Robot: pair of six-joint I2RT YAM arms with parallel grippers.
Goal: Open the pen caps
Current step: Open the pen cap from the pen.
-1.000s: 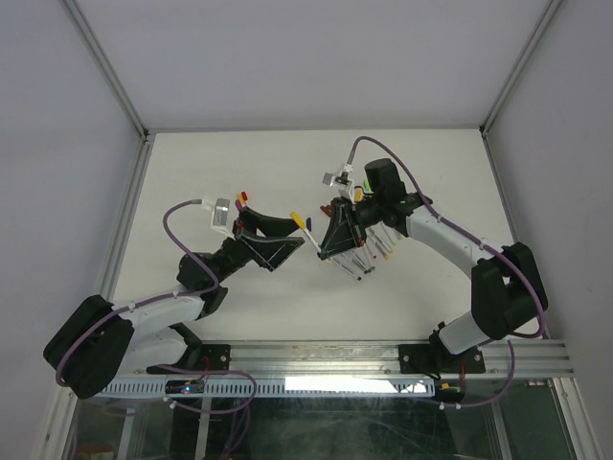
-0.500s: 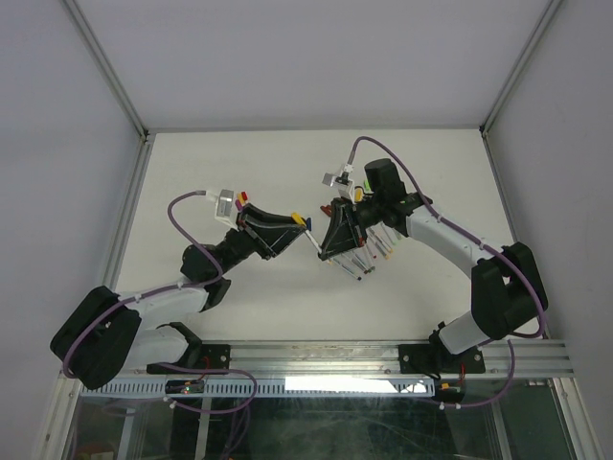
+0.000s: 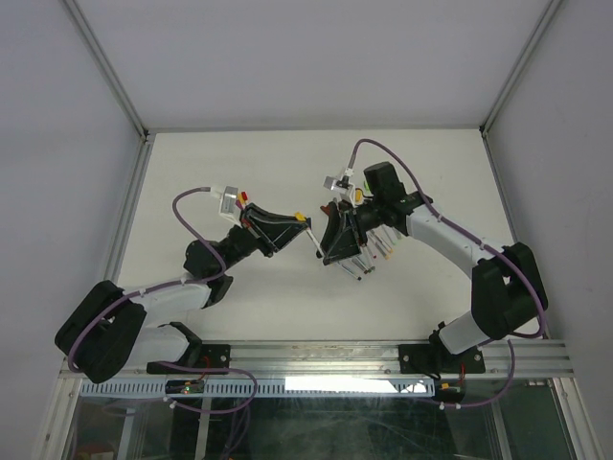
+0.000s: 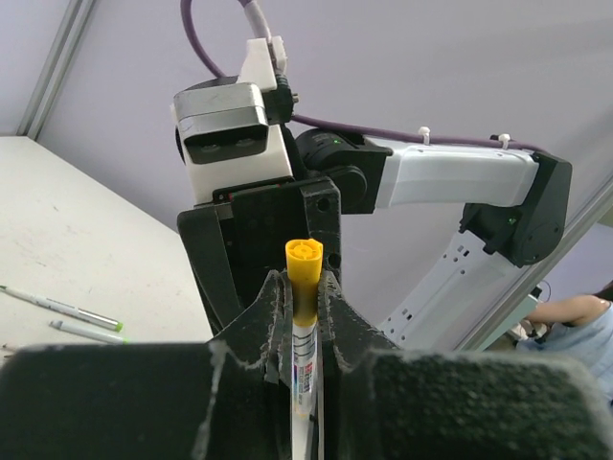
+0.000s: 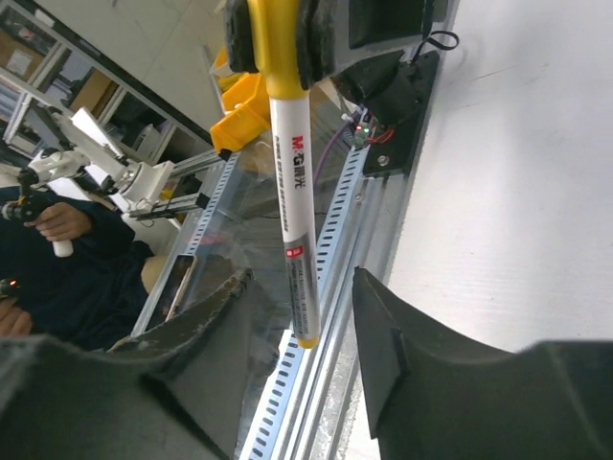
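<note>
1. Top view: the left gripper (image 3: 295,226) is clamped on the yellow cap (image 3: 301,217) of a pen (image 3: 313,241) held above the white table (image 3: 239,163). The right gripper (image 3: 326,251) sits at the pen's other end. Loose pens (image 3: 372,251) lie on the table just right of the held pen.
2. Left wrist view: the padded fingers (image 4: 273,307) pinch the yellow cap, which is seated on the barrel with its tip poking out beyond them. Left of the pen, two loose pens lie on the table, one green-tipped.
3. Right wrist view: the right jaws stand parted, one finger (image 5: 192,355) on each side of the pen's lower end, not touching it. Behind the pen are a metal rail (image 5: 321,278) and a person (image 5: 57,240) in dark clothing.
</note>
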